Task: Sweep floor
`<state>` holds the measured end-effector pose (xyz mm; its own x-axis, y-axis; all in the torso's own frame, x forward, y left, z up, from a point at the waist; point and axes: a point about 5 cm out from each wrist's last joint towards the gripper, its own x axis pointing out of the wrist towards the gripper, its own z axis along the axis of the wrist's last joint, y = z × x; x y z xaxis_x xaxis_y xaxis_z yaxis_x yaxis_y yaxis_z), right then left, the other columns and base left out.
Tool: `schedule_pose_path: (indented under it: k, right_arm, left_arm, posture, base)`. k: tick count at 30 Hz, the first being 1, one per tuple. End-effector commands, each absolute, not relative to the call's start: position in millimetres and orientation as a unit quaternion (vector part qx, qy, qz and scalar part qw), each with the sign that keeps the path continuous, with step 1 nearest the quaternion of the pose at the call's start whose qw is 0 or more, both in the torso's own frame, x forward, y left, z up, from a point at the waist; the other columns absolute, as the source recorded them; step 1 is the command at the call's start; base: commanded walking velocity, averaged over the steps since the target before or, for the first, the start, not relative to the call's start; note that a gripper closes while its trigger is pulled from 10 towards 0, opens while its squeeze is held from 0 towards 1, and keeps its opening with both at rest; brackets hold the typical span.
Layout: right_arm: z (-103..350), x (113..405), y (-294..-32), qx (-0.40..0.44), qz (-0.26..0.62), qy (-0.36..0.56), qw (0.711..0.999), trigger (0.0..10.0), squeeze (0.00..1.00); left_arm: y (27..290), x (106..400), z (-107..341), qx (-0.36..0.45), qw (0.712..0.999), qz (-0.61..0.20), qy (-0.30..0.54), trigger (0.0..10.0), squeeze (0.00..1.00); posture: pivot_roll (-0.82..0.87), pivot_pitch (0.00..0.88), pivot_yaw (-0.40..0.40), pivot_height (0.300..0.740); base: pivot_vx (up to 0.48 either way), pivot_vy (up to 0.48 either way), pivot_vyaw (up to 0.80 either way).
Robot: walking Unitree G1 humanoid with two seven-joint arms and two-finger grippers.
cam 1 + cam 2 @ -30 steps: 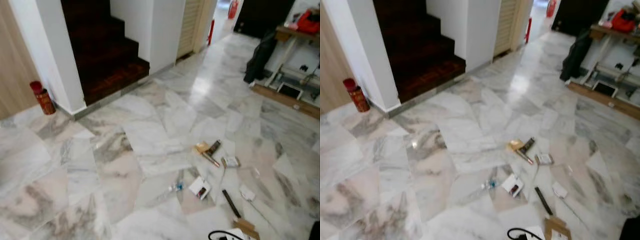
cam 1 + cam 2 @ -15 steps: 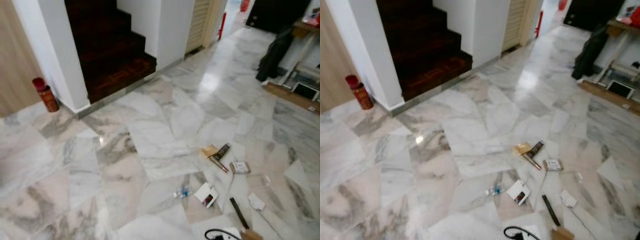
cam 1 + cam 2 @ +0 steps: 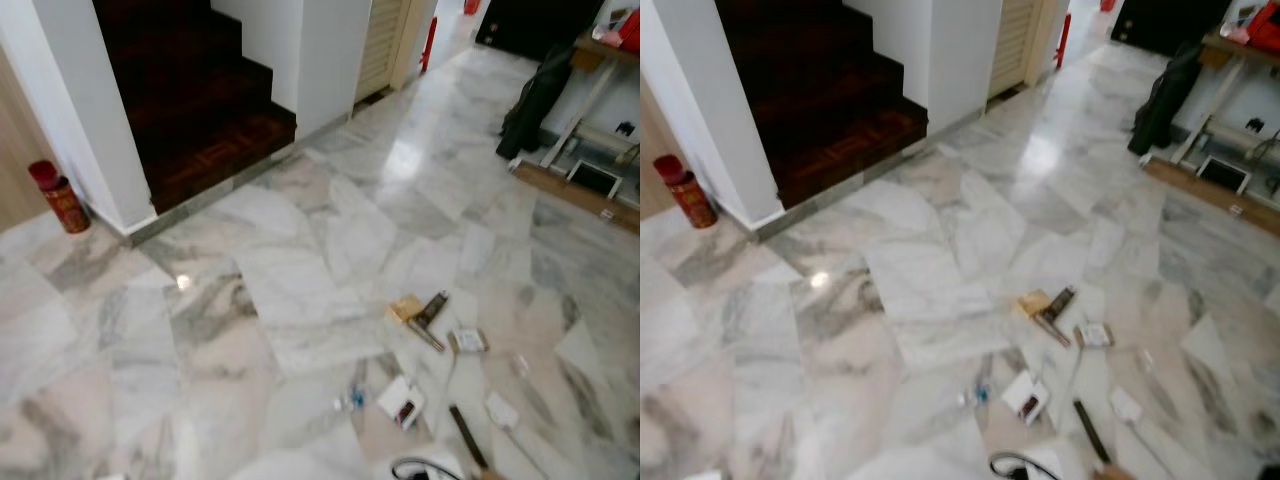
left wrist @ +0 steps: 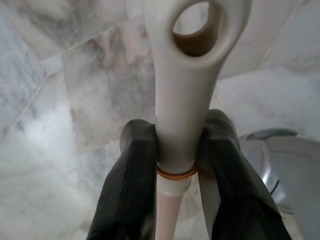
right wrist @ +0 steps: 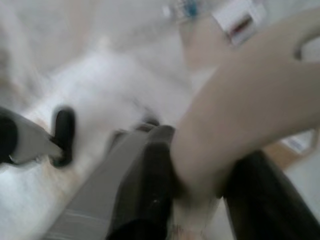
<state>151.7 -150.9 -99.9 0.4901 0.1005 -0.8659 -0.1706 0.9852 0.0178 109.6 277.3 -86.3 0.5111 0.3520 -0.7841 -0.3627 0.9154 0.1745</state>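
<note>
The litter [image 3: 430, 360] to be swept lies on the marble floor [image 3: 300, 260], ahead of the robot and toward its right: a small tan card and a dark stick together, a little packet just beside them, a white card with a dark patch nearer in, a bit of blue scrap to its left, a long black strip and a white slip nearest the lower edge. A black cord [image 3: 415, 468] curls on the floor closest to the robot.

The left claw [image 4: 176, 150] has its two black fingers pressed on either side of a pale plastic handle [image 4: 192, 70], just below the hanging hole at its end and above an orange ring. The handle's long axis runs along the fingers, down toward the floor. Beside it sits the rim of a grey pan [image 4: 280, 160].

The right claw [image 5: 200, 185] is clamped on a thick cream shaft [image 5: 250, 105]; the picture is blurred, so this is probably the second tool's handle. The white card shows on the floor beyond it.

The litter sits on the right arm's side, so that arm looks the nearer one.

Farther off are dark wooden stairs [image 3: 190, 110], a red can [image 3: 55, 195] by the wall, and a surface [image 3: 600, 50] with a dark garment hanging.
</note>
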Motion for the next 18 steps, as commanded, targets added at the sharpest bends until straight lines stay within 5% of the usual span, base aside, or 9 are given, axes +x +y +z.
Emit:
schedule_pose_path:
  k: [1,10,18]
  right_arm:
    - [-102.9,144.5,-148.9,-0.031,0.087,0.513,0.853,10.0,0.0]
    - [-99.6,145.0,-183.5,-0.044,0.075,0.507,0.858,10.0,0.0]
    - [-103.1,140.2,-170.8,-0.021,0.042,0.512,0.857,10.0,0.0]
  left_arm:
    - [267.1,108.4,-90.1,-0.02,0.869,0.196,0.453,10.0,0.0]
    - [260.4,111.5,-91.5,0.01,0.873,0.141,0.466,10.0,0.0]
    - [271.3,120.8,-85.5,0.035,0.875,0.128,0.465,10.0,0.0]
  posture:
    - [0.07,0.106,-0.101,0.74]
    - [0.08,0.091,-0.092,0.74]
    - [0.09,0.037,-0.027,0.74]
  base:
    - [0.247,0.0,0.0]
    - [0.137,0.0,0.0]
    - [0.0,0.0,0.0]
